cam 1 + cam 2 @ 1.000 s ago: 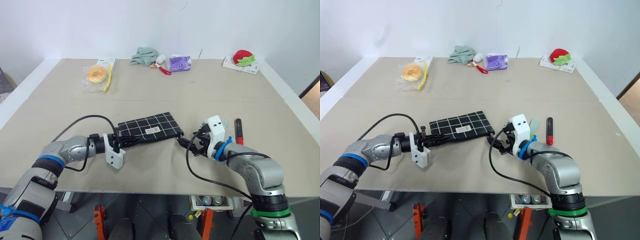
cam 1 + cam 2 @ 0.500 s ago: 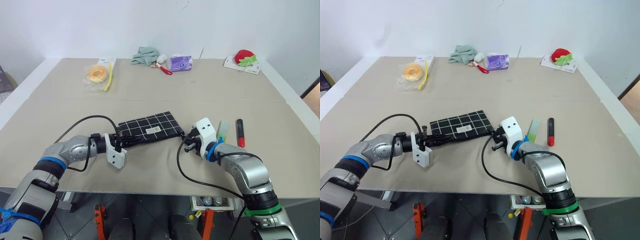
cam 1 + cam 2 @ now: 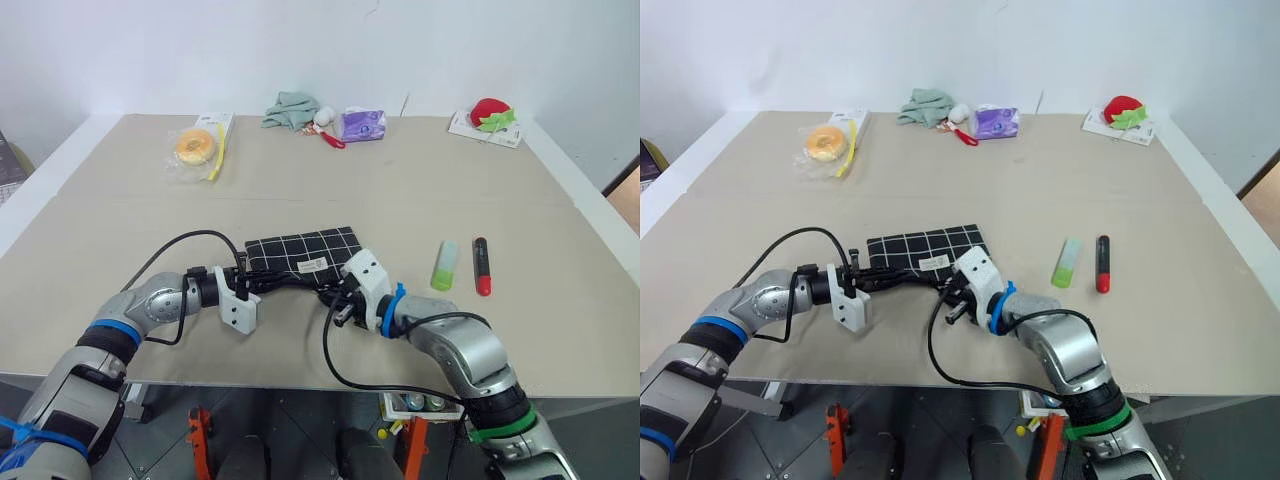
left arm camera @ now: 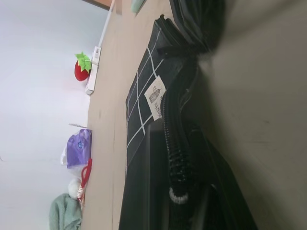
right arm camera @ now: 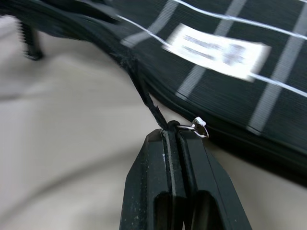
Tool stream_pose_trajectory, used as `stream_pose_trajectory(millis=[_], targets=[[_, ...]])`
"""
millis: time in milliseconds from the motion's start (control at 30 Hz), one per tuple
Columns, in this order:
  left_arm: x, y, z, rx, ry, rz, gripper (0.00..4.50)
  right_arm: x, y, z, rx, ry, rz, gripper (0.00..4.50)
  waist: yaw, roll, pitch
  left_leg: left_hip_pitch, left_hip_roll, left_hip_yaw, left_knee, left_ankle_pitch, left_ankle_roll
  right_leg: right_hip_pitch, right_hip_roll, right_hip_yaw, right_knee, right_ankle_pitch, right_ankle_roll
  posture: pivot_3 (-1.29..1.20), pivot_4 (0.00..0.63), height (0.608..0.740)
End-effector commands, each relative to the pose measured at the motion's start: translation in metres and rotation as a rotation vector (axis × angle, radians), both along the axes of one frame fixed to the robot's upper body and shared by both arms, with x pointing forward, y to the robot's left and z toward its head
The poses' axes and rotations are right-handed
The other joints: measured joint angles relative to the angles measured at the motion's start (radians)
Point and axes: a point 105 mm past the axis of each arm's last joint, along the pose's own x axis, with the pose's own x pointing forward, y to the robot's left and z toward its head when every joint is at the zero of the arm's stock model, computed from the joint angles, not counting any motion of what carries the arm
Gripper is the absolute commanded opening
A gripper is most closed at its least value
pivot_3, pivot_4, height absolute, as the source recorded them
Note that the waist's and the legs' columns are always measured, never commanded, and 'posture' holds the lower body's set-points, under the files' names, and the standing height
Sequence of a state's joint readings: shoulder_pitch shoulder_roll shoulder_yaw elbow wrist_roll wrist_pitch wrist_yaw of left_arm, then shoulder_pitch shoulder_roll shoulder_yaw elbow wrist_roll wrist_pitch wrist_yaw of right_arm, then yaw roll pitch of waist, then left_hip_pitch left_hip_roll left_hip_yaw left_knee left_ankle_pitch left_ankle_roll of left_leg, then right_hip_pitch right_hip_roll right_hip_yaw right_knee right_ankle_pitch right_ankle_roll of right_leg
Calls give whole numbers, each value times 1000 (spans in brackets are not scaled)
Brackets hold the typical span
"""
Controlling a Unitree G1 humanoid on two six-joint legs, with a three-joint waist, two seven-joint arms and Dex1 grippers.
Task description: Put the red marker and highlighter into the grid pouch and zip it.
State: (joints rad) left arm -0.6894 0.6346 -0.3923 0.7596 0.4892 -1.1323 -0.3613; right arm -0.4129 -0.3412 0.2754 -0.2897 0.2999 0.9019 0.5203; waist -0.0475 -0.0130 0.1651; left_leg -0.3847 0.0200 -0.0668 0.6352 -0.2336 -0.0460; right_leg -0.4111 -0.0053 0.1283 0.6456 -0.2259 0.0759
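Both grippers clamped on grid pouch [image 3: 305, 252]; right gripper [image 5: 169, 139] moved left, newly pinching zipper pull [image 5: 194, 126].

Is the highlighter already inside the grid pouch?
No. The highlighter lies on the table beside the red marker, apart from the grid pouch.

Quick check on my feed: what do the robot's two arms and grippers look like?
Both arms are silver-grey metal with blue bands. The right arm also has a green band. Each wrist carries a white camera block, a looping black cable and a two-finger black gripper: left gripper, right gripper.
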Motion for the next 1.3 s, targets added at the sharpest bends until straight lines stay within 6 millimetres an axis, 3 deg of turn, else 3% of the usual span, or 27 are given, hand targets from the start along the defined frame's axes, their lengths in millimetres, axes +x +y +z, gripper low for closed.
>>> stream_pose_trajectory(millis=[33, 133, 300, 500, 600, 733, 833, 1000, 1100, 1300], targets=[[-5, -12, -7, -16, 27, -27, 0, -10, 24, 14, 40, -35, 114, 31, 0, 0, 0, -1, 0, -1, 0, 0, 0, 0, 0, -1, 0, 0, 0, 0, 150, 740], [-6, -14, -6, -20, 29, -27, 0, -14, 32, 20, 67, -65, 158, 31, 0, 0, 0, -2, 0, -3, 0, 0, 0, 0, 0, -3, 0, -1, 0, 0, 150, 740], [-7, -15, -8, -21, 36, -29, 0, -25, 49, 46, 188, -125, 250, 31, 0, 0, 0, -3, 0, -5, 0, 0, 0, 0, 0, -4, 0, -1, 0, 0, 150, 740], [-8, -15, -9, -21, 44, -27, 0, -12, 25, 46, 180, -152, 157, 31, 0, -1, 1, -5, 0, -6, 0, 0, 0, -3, 0, -6, 0, -1, -1, 0, 150, 740], [-8, -14, -9, -20, 46, -23, 0, -14, 5, 58, 232, -164, 133, 1126, 0, -1, 1, -7, 0, -7, 0, 0, 0, -4, 0, -7, 0, -1, -1, 0, 150, 740], [-8, -11, -8, -22, 48, -15, 0, -6, -34, 92, 360, -237, 20, 3048, 0, -1, 1, -8, 0, -7, 0, 0, 0, -4, 0, -7, 0, -1, -1, 0, 150, 740], [-8, -10, -8, -21, 52, -14, 0, 15, -75, 104, 351, -312, -180, 4392, 0, -2, 1, -8, 0, -8, 0, 0, 0, -4, 0, -8, 0, -1, -1, 0, 150, 740], [-8, -11, -8, -19, 58, -19, 0, 52, -154, 98, 207, -361, -600, 4392, -1, -1, 1, -7, 0, -7, -1, 0, 0, -4, 0, -7, 0, -2, -1, 0, 150, 740], [-7, -12, -7, -21, 60, -22, 0, 60, -202, 92, 111, -384, -851, 4392, 0, -1, 1, -7, -1, -7, -1, 0, 0, -4, 0, -7, 0, -2, -2, 0, 150, 740], [-6, -13, -7, -21, 64, -23, 0, 55, -251, 78, 42, -341, -1091, 4392, 0, 0, 1, -7, -1, -7, -2, -1, 1, -4, -1, -6, 0, -2, -1, 0, 150, 740]])
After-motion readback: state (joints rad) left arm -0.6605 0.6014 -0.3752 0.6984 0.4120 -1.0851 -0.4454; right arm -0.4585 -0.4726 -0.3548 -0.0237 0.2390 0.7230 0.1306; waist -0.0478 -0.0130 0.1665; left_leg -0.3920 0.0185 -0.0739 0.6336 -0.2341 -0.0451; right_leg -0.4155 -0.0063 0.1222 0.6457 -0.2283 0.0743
